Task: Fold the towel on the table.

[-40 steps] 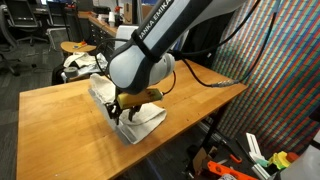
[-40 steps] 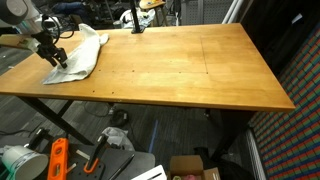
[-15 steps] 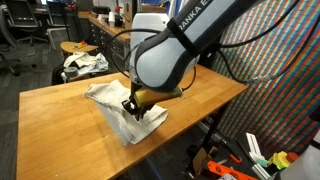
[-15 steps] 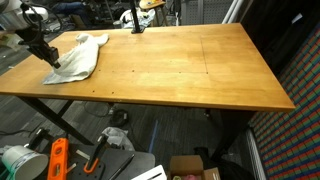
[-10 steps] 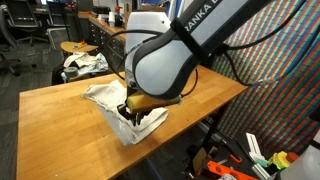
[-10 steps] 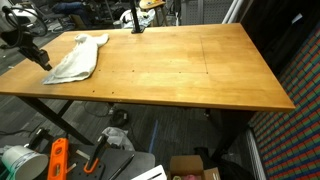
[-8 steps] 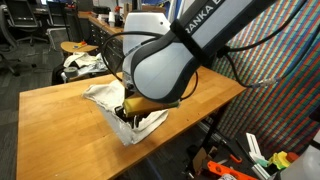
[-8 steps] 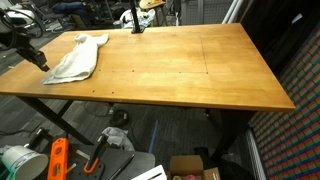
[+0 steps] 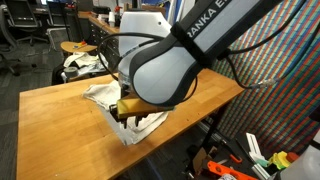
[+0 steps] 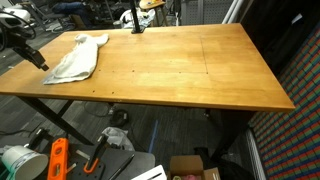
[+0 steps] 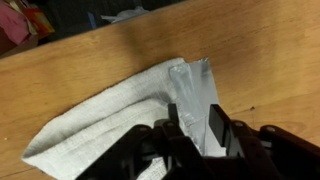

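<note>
Black fingers of the end effector (image 11: 197,135) stand apart, nothing clamped between them, close by the rumpled white cloth towel (image 11: 120,110). The towel lies bunched near a corner of the brown wooden counter (image 10: 180,65).

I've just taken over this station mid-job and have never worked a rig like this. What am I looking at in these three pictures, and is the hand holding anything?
The machine is a single robot arm ending in a two-fingered hand. Two pictures come from cameras outside the robot, looking at the wooden table from different places. The third comes from a camera on the wrist, looking down past the fingers. On the table lies one pale towel, rumpled, with one end turned over. In the wrist view the fingers stand apart and the towel shows through the gap. In an exterior view the hand sits just off the towel's edge. It seems to hold nothing.
</note>
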Action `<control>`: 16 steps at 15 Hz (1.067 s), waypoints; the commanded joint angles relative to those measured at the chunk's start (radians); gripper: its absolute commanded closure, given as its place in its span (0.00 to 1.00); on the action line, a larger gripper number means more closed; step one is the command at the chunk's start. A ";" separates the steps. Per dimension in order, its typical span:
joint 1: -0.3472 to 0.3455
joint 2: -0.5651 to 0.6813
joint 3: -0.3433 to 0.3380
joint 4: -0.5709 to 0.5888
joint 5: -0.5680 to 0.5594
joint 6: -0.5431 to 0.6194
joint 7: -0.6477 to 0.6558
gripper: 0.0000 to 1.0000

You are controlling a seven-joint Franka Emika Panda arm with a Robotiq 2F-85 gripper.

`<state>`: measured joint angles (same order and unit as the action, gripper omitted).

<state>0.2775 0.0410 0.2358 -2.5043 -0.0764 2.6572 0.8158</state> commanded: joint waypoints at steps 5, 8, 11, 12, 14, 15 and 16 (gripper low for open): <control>-0.029 0.063 -0.045 0.103 -0.114 -0.097 -0.004 0.01; -0.026 0.116 -0.051 0.137 -0.104 -0.135 -0.063 0.00; -0.022 0.160 -0.061 0.157 -0.095 -0.122 -0.112 0.00; -0.019 0.169 -0.068 0.160 -0.103 -0.111 -0.115 0.00; -0.013 0.190 -0.084 0.170 -0.120 -0.096 -0.122 0.27; -0.011 0.199 -0.091 0.175 -0.123 -0.090 -0.126 0.34; -0.011 0.203 -0.096 0.177 -0.119 -0.091 -0.136 0.41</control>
<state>0.2529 0.2203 0.1650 -2.3558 -0.1785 2.5506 0.7067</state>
